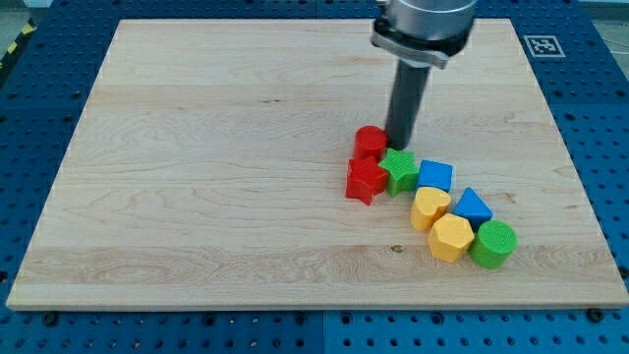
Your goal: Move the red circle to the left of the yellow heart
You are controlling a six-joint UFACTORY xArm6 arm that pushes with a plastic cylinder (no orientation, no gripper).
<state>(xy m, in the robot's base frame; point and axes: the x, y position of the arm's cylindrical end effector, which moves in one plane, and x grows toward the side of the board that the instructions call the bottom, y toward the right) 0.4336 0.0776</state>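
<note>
The red circle (371,142) sits right of the board's middle. The yellow heart (429,207) lies below and to its right, with the green star (399,168) between them. My tip (398,146) stands just to the right of the red circle, touching or almost touching it, and right above the green star. A red star (366,181) lies directly below the red circle, touching it.
A blue block (434,176) sits above the yellow heart. A blue triangle-like block (473,207), a yellow hexagon (451,237) and a green circle (492,244) cluster at the lower right. The wooden board (197,177) lies on a blue perforated table.
</note>
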